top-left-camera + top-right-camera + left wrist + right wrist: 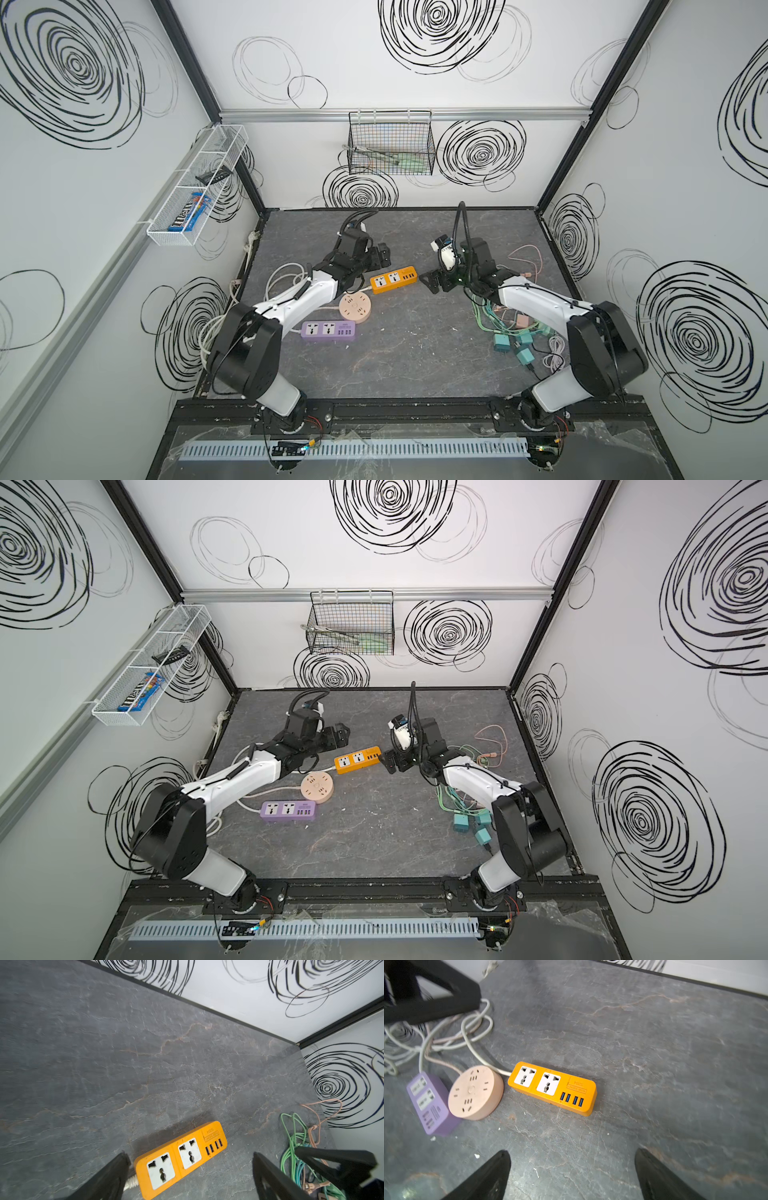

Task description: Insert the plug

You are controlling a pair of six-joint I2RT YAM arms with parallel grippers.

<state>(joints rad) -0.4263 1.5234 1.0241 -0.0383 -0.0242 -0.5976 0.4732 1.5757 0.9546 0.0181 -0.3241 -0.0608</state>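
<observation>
- Top views both show the teal plugs [527,356] nearest the front. They lie on the table [415,365] in a tangle of green cables [490,320], just beside the right arm's forearm, and nothing grips them.
- Left of centre lies the purple strip [329,331], sockets up, clear of the left arm.
- Just behind it sits the round socket [354,306], pink and flat on the table.
- Further back, near the middle, lies the orange strip [394,279]. Both its sockets and its USB ports are empty, and its white cord [481,1059] runs off toward the left arm.
- Just right of that strip's USB end hangs the right gripper [430,281]. Its fingers are spread wide and empty, and the right wrist view shows only bare table between them.
- Just behind the strip hangs the left gripper [381,257], its fingers also spread wide and holding nothing. In the left wrist view the strip lies below, between the fingertips.
- On the back wall hangs a black basket [390,145], and on the left wall a white basket [199,183].
</observation>
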